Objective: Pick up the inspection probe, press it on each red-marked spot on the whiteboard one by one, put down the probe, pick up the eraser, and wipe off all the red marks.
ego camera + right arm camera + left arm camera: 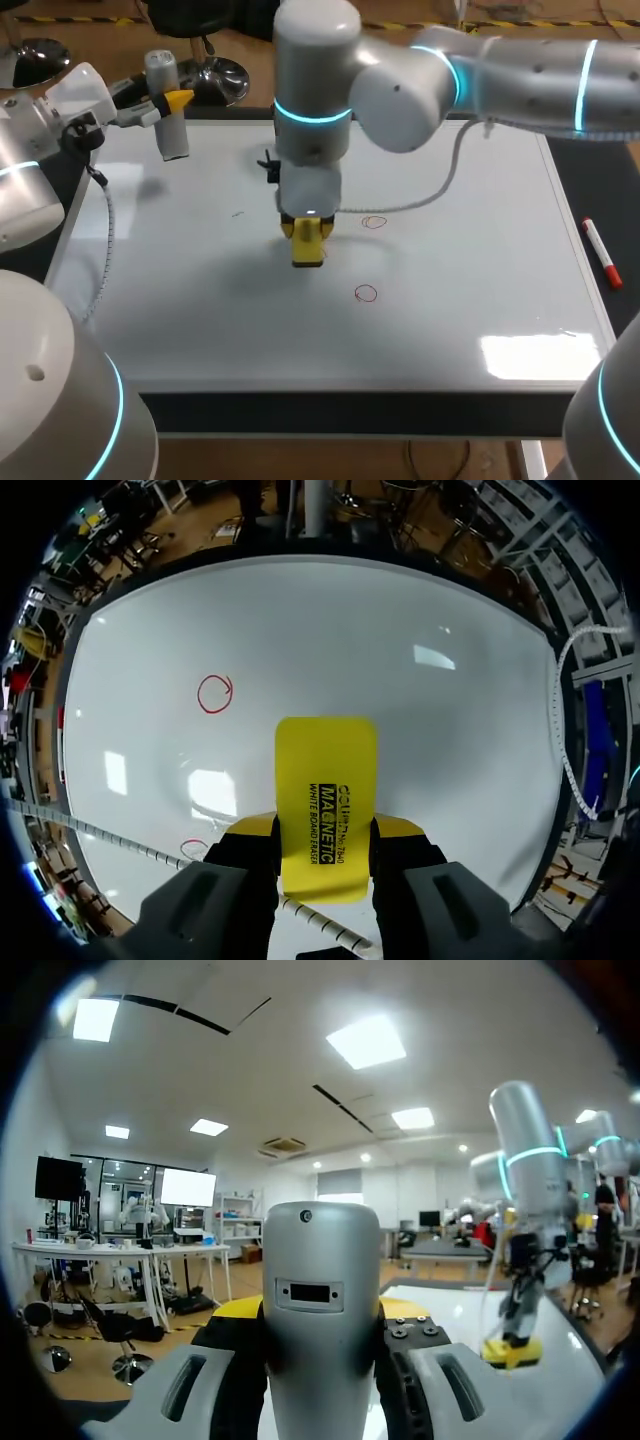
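My right gripper [308,236] comes in over the middle of the whiteboard [450,330], shut on the yellow eraser [308,250], which points down at the board. In the right wrist view the eraser [326,805] sits between the gripper's [322,838] yellow tips. One red circle [214,693] lies ahead of it, another red mark [193,848] beside the fingers. From the head view two red circles [374,222] [366,293] show to the right of the eraser. My left gripper [172,102] is shut on the grey probe [171,120], held upright at the board's far left corner. The probe [318,1300] stands in the lower middle of the left wrist view.
A red marker pen [603,253] lies on the dark strip beyond the board's right edge. A white coiled cable [420,200] hangs from my right arm over the board. My right arm [525,1200] with the eraser [512,1352] shows in the left wrist view.
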`<state>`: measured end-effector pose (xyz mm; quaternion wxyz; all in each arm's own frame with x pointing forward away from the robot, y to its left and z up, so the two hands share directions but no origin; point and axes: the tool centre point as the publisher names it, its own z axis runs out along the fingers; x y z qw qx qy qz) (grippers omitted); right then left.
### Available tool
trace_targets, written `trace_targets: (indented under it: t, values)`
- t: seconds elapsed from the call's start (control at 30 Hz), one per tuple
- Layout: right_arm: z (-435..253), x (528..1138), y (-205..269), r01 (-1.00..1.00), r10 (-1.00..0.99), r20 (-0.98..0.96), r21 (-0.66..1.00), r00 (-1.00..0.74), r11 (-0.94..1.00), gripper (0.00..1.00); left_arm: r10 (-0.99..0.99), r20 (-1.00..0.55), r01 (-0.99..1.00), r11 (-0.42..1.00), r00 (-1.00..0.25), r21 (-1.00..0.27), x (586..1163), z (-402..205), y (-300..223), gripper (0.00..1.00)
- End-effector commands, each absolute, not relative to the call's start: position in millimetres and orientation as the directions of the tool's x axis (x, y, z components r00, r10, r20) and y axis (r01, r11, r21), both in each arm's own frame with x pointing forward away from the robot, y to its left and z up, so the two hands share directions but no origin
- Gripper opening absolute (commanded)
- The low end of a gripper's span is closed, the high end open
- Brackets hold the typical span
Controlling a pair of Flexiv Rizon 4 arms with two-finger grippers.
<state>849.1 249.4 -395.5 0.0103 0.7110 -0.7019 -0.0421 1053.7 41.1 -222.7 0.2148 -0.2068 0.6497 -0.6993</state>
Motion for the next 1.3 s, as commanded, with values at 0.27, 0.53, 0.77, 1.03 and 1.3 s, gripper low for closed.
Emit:
trace_targets:
  t: [0.27,0.53,0.77,1.03,1.3]
  values:
    - [-418,846,274,-0.995,-0.997,-0.038,0.074,0.067,-0.070,0.00,-0.571,0.009,0.035,-0.065,-0.821,-0.997,1054,-223,41,0.00]
    - [-426,846,274,-0.994,-0.997,-0.029,0.078,0.071,-0.073,0.00,-0.571,0.009,0.035,-0.065,-0.821,-0.997,1054,-223,41,0.00]
    - [-431,844,268,-0.993,-0.997,-0.021,0.087,0.073,-0.074,0.00,-0.571,0.009,0.035,-0.065,-0.821,-0.997,1054,-223,41,0.00]
    - [-439,846,256,-0.994,-0.999,-0.011,0.100,0.053,-0.054,0.00,-0.571,0.009,0.035,-0.065,-0.821,-0.997,1054,-223,41,0.00]
    - [-448,843,236,-0.993,-0.999,0.017,0.112,0.028,-0.026,0.00,-0.571,0.009,0.035,-0.065,-0.821,-0.997,1054,-223,41,0.00]
